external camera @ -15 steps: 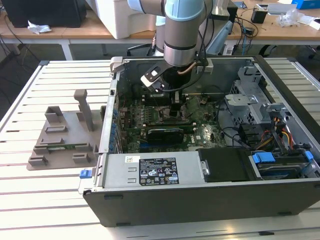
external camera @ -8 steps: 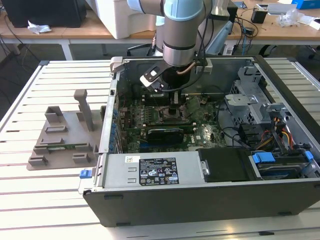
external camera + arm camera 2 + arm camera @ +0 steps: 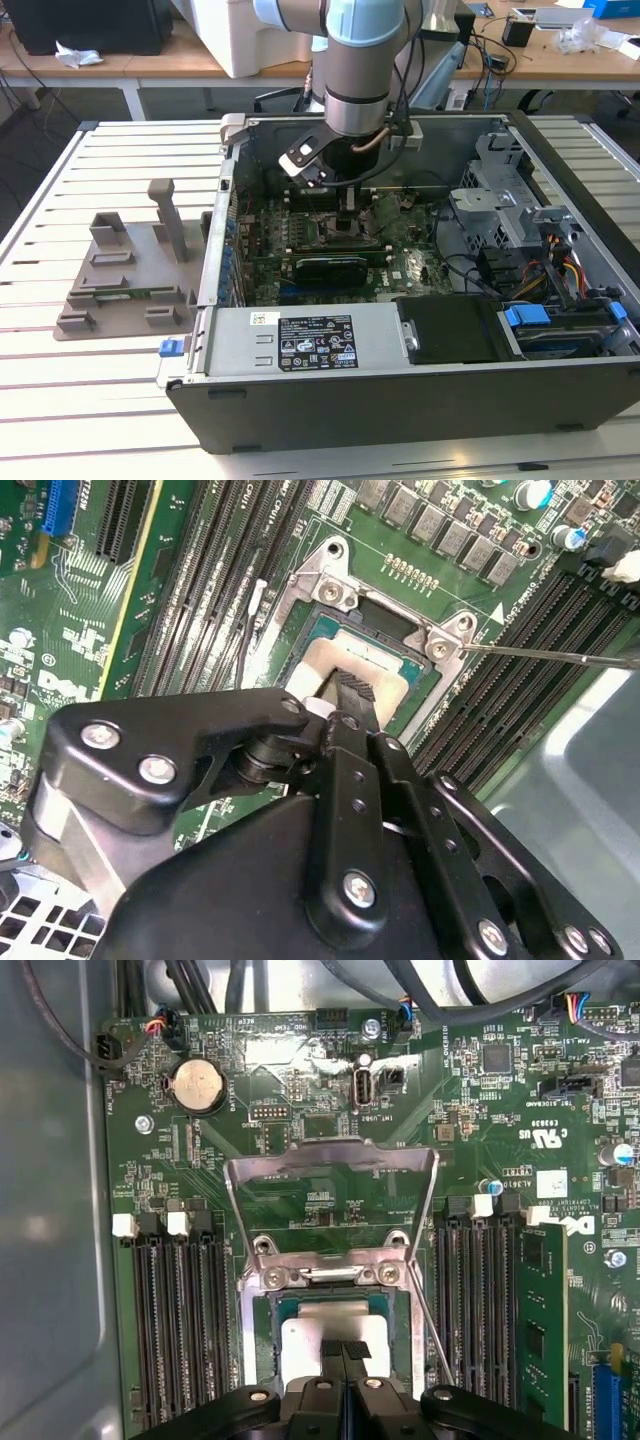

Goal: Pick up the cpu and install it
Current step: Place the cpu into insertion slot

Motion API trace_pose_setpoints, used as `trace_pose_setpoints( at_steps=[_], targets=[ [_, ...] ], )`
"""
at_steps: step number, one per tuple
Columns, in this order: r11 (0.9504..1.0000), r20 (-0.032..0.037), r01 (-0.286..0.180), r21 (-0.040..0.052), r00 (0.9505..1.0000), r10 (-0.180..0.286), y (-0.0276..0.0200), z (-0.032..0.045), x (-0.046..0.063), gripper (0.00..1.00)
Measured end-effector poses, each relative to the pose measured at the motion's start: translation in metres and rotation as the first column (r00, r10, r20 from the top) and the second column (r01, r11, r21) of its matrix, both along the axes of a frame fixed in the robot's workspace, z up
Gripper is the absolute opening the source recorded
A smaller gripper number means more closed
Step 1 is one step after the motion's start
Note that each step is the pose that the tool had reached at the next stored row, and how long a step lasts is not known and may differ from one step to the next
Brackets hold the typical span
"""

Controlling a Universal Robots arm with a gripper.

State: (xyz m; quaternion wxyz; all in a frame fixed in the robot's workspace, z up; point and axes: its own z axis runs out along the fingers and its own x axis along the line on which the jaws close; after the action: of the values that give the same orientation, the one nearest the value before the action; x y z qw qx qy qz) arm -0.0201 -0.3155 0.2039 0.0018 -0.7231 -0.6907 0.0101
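I see the gripper (image 3: 345, 1348) low inside the open computer case (image 3: 400, 410), at the centre of the exterior view, its 2 fingers (image 3: 352, 692) pressed together on nothing. The cpu (image 3: 300, 1345) lies flat in the socket (image 3: 330, 1260) under them, silvery top up, edges square with the frame.

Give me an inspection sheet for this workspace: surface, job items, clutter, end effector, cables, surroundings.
Surface: white slatted table bearing an open computer case.
Job's things: cpu lies in the motherboard socket, load plate swung open.
Clutter: grey plastic tray beside the case, at the exterior view's left.
End effector: shut, directly over the cpu; contact unclear.
Cables: wire bundle inside the case, apart from the socket.
Surroundings: desks behind.
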Motion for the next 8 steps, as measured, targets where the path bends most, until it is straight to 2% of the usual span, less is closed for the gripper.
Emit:
trace_pose_setpoints(
  at_steps=[5, 8],
  targets=[
    [1.0, 0.0001, 0.0, 0.0032, 1.0, 0.0, 0.0005, 0.0016, 0.007, 0.11],
    [1.0, -0.0012, 0.0, 0.0007, 1.0, 0.0, 0.0001, 0.0163, 0.007, 0.11]
  ],
)
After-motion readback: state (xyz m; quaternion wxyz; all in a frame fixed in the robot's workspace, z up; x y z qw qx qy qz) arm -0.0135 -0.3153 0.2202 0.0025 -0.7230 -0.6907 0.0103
